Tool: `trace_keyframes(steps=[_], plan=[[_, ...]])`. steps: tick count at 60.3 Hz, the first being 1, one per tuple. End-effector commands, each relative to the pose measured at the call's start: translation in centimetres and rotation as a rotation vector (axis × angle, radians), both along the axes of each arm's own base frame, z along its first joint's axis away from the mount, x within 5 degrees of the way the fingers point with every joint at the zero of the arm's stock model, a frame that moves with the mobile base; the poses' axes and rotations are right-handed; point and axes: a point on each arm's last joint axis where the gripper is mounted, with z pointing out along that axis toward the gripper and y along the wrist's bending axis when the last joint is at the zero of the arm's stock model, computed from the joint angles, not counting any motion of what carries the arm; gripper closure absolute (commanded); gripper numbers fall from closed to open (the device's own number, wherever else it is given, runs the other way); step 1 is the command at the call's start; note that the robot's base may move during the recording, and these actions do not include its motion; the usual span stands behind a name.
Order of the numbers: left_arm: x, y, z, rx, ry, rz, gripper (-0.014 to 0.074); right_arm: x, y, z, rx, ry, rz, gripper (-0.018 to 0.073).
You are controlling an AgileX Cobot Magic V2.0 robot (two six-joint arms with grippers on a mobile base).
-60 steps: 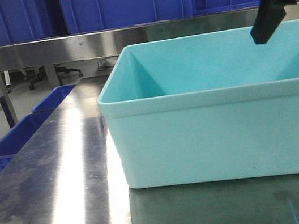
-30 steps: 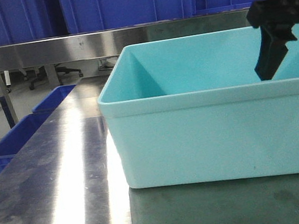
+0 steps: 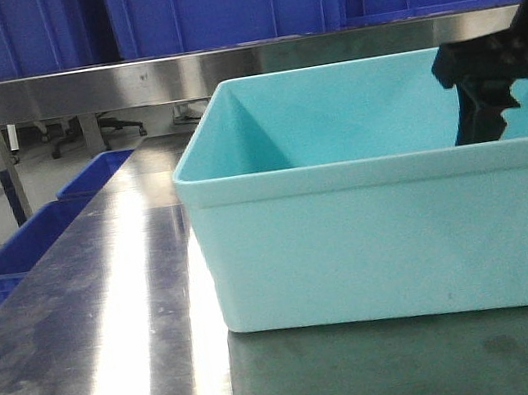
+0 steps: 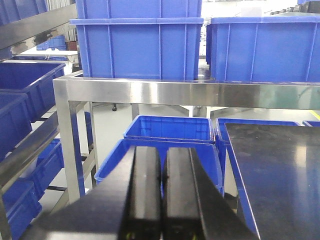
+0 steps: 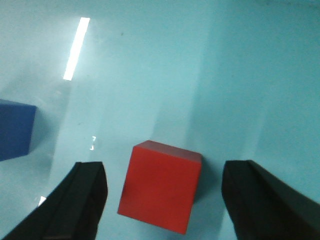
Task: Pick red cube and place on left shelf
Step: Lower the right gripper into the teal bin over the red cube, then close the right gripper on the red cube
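Your right claw (image 5: 165,197) gapes wide in the bin (image 3: 371,230), straddling the red cube (image 5: 161,190) without gripping it. Your left claw (image 4: 163,190) is closed, empty.

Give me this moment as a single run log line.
stage: pre-grasp | right gripper: open, flanking red cube in teal bin, no contact | left gripper: shut | shelf placement: pending

Industrial storeroom or factory floor: blue plastic crates (image 4: 137,47) are sitting stacked on stainless steel racking (image 4: 175,93), steel worktable (image 3: 100,367) standing alongside.
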Motion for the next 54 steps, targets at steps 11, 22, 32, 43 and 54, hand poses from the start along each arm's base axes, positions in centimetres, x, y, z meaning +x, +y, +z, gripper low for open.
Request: trace_keyframes(steps=[11, 22, 32, 43, 54], plan=[[-0.1, 0.0, 0.0, -0.002, -0.073, -0.004, 0.0495, 0.9, 0.3, 0.5, 0.010, -0.044, 0.000, -0.0032], [-0.1, 0.0, 0.0, -0.002, -0.073, -0.004, 0.0495, 1.2, 0.3, -0.2, 0.005, -0.021, 0.000, -0.0032], [-0.1, 0.0, 0.0, -0.002, -0.073, -0.004, 0.0495, 1.4, 0.4, -0.3, 0.006, -0.032, -0.003, 0.0010], [-0.1, 0.0, 0.0, -0.002, -0.073, -0.004, 0.0495, 1.8, 0.5, 0.9, 0.015, -0.065, -0.001, 0.0328], [-0.1, 0.0, 0.0, -0.002, -0.073, -0.004, 0.0495, 1.9, 0.5, 5.3, 0.049, -0.212, -0.002, 0.0493]])
